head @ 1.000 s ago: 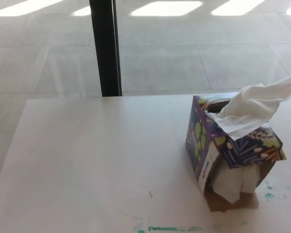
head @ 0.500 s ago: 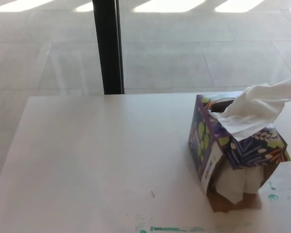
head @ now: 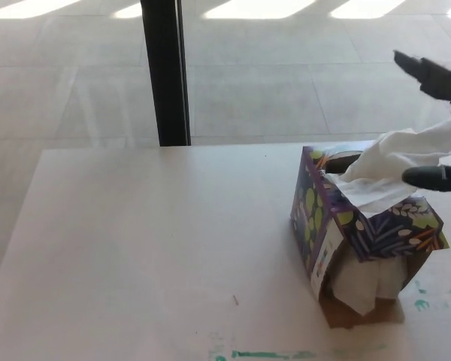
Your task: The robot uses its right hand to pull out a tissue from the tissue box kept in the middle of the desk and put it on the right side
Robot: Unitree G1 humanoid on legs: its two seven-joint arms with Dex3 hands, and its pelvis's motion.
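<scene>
Since the earlier frame, the right robot hand (head: 445,128) has come into the picture at the right edge, where before only the tissue reached toward that edge. The tissue box (head: 364,229) and the table (head: 150,248) keep their places.

Most of the hand is cut off by the frame: only two black fingers (head: 428,74) show, one high above the tissue (head: 391,171) and one lower, just beside its right part. The palm and arm lie out of view. The fingers stand wide apart, with the upper end of the tissue between them; whether the lower finger touches the tissue is hard to make out, and nothing is clamped. The left robot hand does not show.

The tissue is white, soft and crumpled, rising out of the box top and slanting up to the right. The box is a cardboard cube printed in purple with green and orange leaf shapes. It stands on the right part of the table, its near side torn open so that white tissue bulges out low down. The table is pale and smooth, with teal paint smears (head: 270,354) near its front edge. Behind it stand a dark upright post (head: 164,71) and a glossy tiled floor (head: 286,83).
</scene>
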